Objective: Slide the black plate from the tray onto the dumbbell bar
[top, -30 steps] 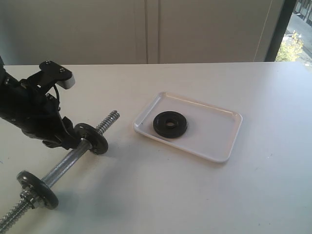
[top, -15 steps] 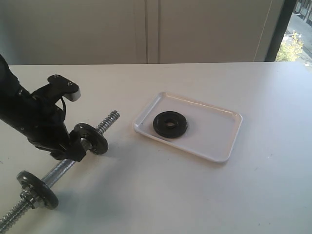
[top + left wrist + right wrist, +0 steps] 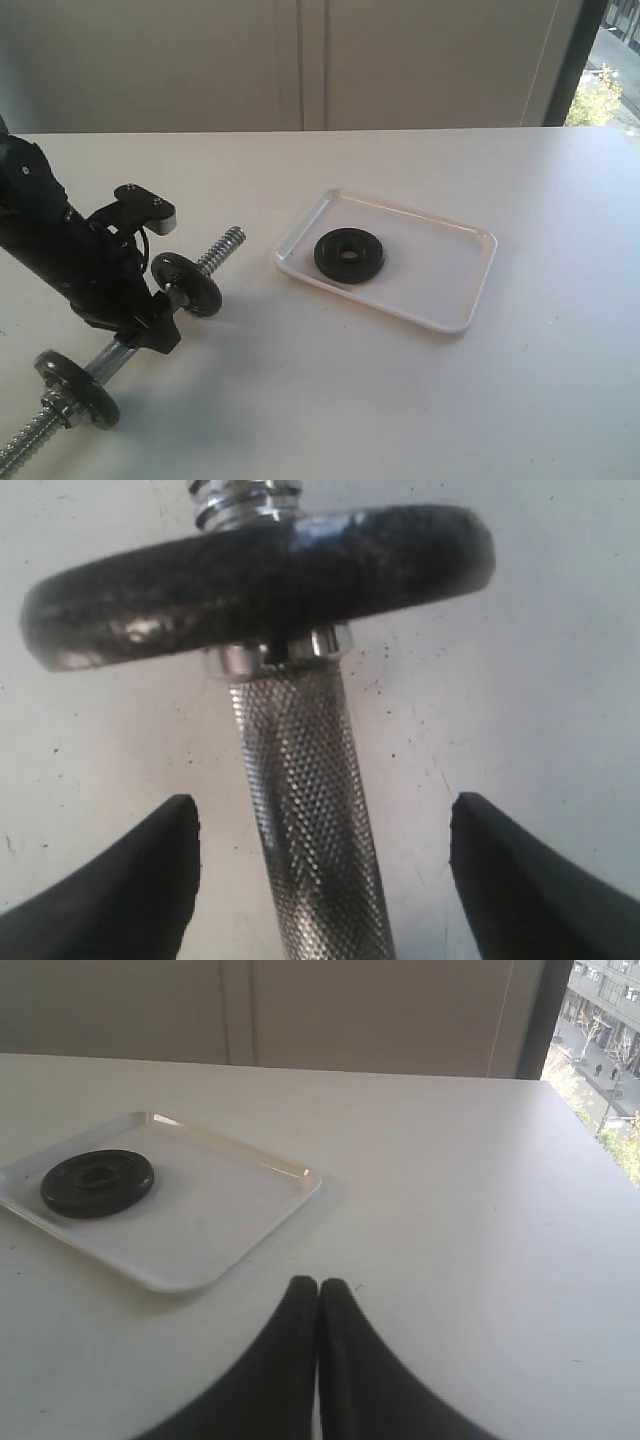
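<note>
The left end effector (image 3: 322,805) stands apart, astride the bar (image 3: 222,248), likely to steady it. The plate (image 3: 348,256) lies flat in the tray (image 3: 445,290), untouched. The right end effector (image 3: 319,1290), pressed together, holds nothing.

I'm looking at what seems an office or lab room: a broad plain white tabletop (image 3: 400,400), pale flat wall panels (image 3: 300,60) behind, and a dark-framed window (image 3: 598,1030) far right overlooking a street.

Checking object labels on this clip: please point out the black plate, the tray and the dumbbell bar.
black plate (image 3: 328,257), exterior view, flat face beside the hole
tray (image 3: 436,268), exterior view, bare floor
dumbbell bar (image 3: 303,800), left wrist view, knurled shaft
</note>
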Controlling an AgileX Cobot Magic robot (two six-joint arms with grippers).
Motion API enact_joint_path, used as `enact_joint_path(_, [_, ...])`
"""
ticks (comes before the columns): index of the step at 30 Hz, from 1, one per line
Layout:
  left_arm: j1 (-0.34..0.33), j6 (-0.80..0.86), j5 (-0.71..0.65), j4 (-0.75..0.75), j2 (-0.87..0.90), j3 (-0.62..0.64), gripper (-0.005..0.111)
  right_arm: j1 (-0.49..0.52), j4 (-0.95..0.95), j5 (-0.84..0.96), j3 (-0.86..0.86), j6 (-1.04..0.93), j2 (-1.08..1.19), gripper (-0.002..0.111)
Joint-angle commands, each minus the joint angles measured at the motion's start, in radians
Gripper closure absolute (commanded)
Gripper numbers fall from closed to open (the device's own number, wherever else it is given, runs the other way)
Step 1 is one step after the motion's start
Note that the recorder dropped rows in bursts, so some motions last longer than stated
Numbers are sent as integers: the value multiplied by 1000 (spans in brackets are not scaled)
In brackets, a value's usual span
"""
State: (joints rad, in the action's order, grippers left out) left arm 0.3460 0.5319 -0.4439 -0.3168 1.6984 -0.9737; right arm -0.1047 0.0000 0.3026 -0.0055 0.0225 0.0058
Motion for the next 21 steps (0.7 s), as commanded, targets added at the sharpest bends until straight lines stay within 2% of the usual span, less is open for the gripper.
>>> enact_joint_path(1, [5, -1, 14, -4, 27, -4, 34, -5, 0, -14, 5, 1, -6, 108])
enact_joint_path(21, [5, -1, 25, -13, 36, -4, 34, -5, 0, -14, 5, 1, -6, 108])
